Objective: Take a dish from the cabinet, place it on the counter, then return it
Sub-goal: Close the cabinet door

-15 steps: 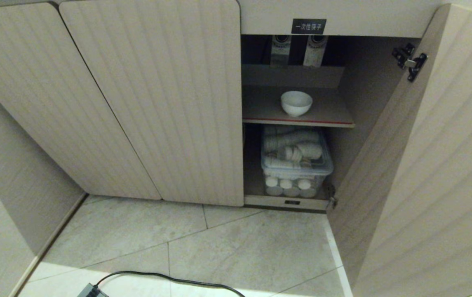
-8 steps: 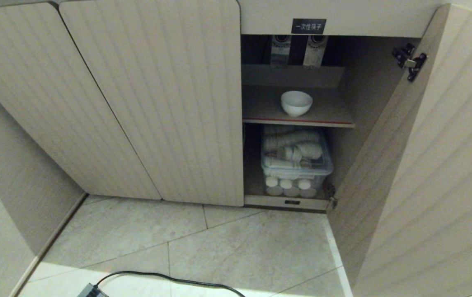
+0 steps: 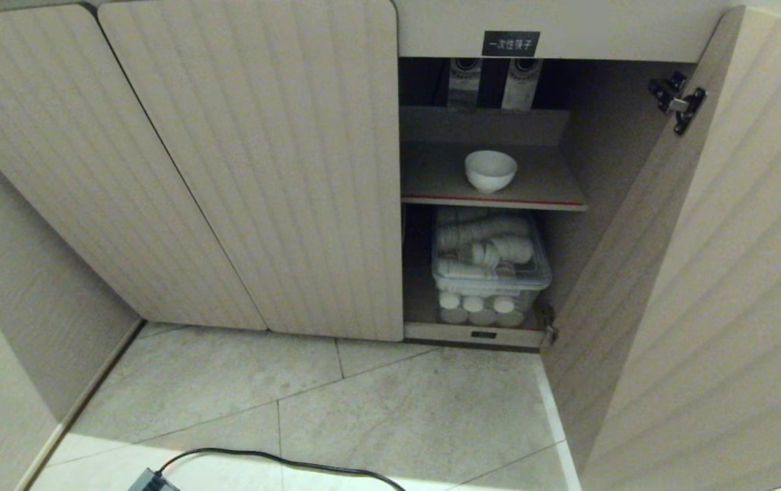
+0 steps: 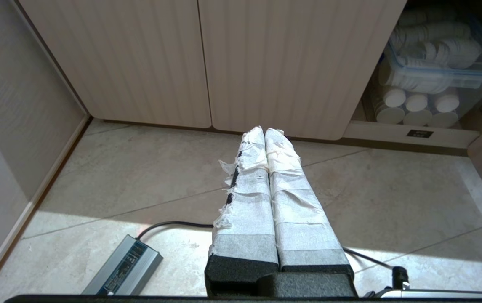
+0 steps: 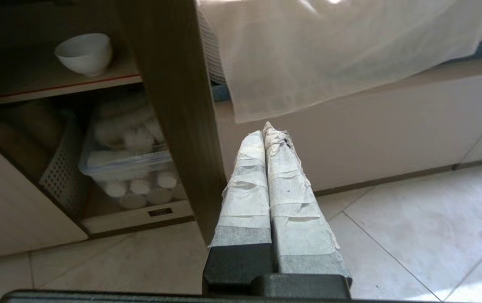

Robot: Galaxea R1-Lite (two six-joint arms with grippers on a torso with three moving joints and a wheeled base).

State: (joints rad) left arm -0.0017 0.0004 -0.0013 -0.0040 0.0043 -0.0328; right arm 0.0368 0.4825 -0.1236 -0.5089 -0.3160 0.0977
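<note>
Head view: scene unchanged over the last second | dish (image 3: 490, 170) upright on red-edged shelf (image 3: 540, 184) in open cabinet (image 3: 260, 170) | right pincer (image 5: 269, 130) together, empty, outside door | left pincer (image 4: 264, 134) together | grasp not begun.

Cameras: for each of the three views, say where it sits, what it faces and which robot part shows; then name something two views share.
Head: high, looking down into the open cabinet, bowl on its shelf; no arm shows.
Left wrist: behind the shut left gripper, facing closed doors and floor.
Right wrist: behind the shut right gripper, beside the open door, facing the bowl.
Shared: all see the cup bin.
</note>
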